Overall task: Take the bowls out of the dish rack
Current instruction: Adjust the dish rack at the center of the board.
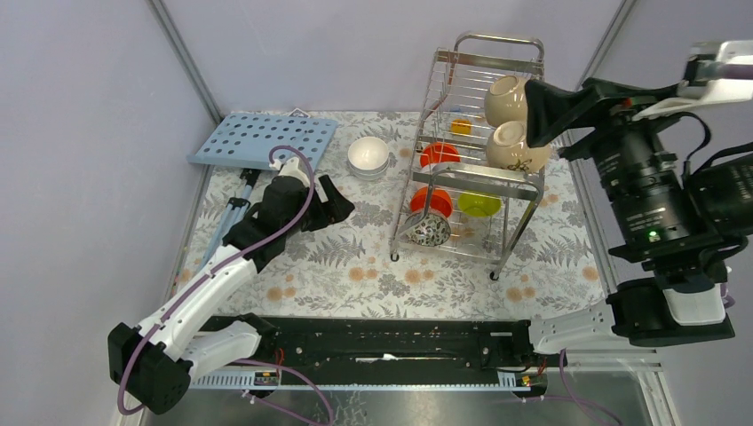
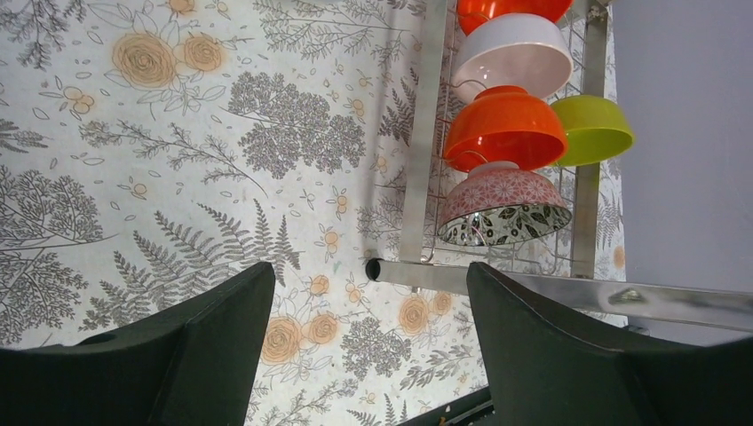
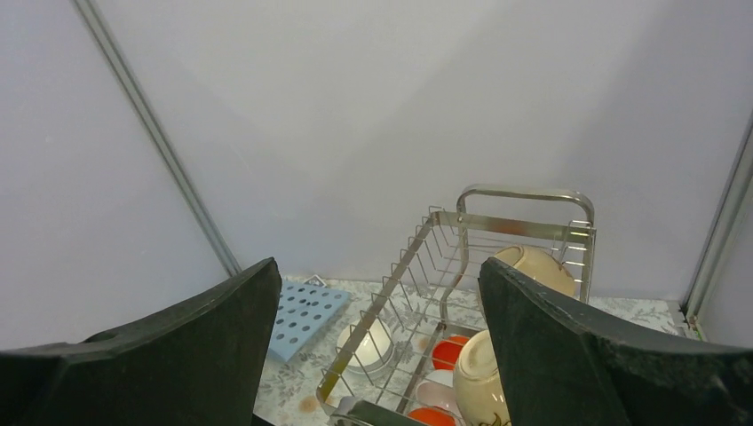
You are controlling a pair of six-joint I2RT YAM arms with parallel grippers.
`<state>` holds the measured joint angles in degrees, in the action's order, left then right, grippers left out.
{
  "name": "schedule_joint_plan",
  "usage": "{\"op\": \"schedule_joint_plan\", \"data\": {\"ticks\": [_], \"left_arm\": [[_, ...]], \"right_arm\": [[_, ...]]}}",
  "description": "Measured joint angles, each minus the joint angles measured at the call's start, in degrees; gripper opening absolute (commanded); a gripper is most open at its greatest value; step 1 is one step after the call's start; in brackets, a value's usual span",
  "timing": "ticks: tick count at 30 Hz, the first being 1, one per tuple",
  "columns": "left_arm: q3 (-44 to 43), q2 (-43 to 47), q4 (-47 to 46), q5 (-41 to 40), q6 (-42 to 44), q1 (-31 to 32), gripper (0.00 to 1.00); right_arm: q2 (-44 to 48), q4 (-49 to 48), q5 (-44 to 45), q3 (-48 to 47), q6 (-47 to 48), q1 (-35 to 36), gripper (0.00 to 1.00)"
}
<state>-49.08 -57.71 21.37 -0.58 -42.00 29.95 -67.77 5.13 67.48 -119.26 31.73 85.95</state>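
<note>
Tablecloth point(image 1: 355, 275), grey ferns and orange flowers, covering the table.

Perforated board point(image 1: 264, 139), light blue, lying flat at the far left corner.

Left gripper point(image 2: 368, 275), low over the cloth, just right of the board and left of the rack. Fingers spread wide, nothing between them. Faces the rack's lower tier.

Nested white bowls point(image 1: 368, 156), upright on the cloth between board and rack, outside the rack and apart from both.

Dish rack point(image 1: 484, 173), two tiers of shiny steel wire with a looped top handle, standing on the cloth right of centre.

Lower tier, all bowls set on edge:
- far orange-red bowl point(image 1: 439, 155)
- white bowl point(image 2: 515, 58), between the two orange-red ones in the left wrist view
- near orange-red bowl point(image 1: 430, 200)
- patterned bowl point(image 1: 431, 231), pink floral outside and black-and-white inside, nearest the arms
- lime-green bowl point(image 1: 479, 204), just right of the near orange-red one

Clip point(image 1: 461, 127), small, yellow-orange, on the wires at the far side.

Upper tier: far cream-beige bowl point(image 1: 506, 99) and near cream-beige bowl point(image 1: 515, 146), both on edge at the right end. The near one carries a faint dark motif.

Right gripper point(image 3: 375, 275), raised high, above and to the right of the rack. Fingers stand wide apart with nothing between them. The wrist view shows it clear of the wire.
</note>
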Motion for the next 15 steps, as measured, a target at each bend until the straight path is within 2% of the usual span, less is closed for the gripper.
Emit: {"op": "schedule_joint_plan", "data": {"ticks": [4, 10, 13, 15], "left_arm": [[0.55, 0.13, 0.0, 0.9, -0.79, 0.0, 0.83], [2.08, 1.66, 0.09, 1.05, -1.44, 0.0, 0.83], [2.43, 2.16, 0.04, 1.05, -1.57, 0.0, 0.83], [2.67, 2.23, 0.07, 1.05, -1.57, 0.0, 0.83]], "right_arm": [[-0.5, -1.09, 1.09, -2.45, 1.2, -0.02, 0.89], [-7.32, -2.23, 1.88, -7.67, 4.83, -0.46, 0.9], [-9.79, 1.33, 1.51, -8.31, 3.21, -2.62, 0.91], [-11.91, 7.19, -0.42, -9.53, -0.96, -6.43, 0.91]]}}
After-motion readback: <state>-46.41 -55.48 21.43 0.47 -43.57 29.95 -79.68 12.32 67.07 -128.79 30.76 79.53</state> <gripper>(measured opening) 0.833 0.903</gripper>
